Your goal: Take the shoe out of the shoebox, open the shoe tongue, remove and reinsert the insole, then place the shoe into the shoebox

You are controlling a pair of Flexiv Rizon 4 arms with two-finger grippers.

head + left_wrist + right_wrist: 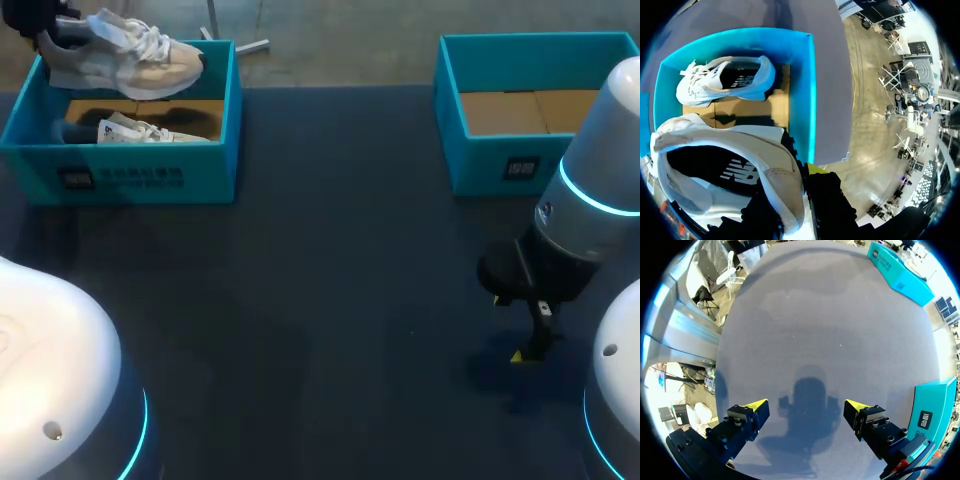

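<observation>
Gripping the shoe (125, 55) with the left gripper (795, 207): closed on the side wall near the heel, one finger down inside the opening, the other outside. Hanging just above the left box (120, 165), over its far rim, sole down, toe toward the box's right end. Probably held by the wall to be lowered back into the left box, and raised enough to clear the rim. By that reading, last step, the return to the box, under way.

Inside the left box, on its cardboard floor, a second shoe (140, 131), lying below the held one and apart from it.

Well to the right of the left box, a right box (530, 150), showing bare cardboard only. Nearer the robot than that, low over the table (330, 280), the right gripper (807, 412): jaws wide apart, nothing between them, likely parked idle while the left gripper puts the shoe back.

On writing: white print (135, 177) on the left box's front, too small to make out; a small mark (520, 168) on the right box, likewise; a white logo (740, 172) on the dark insole, left unread.
</observation>
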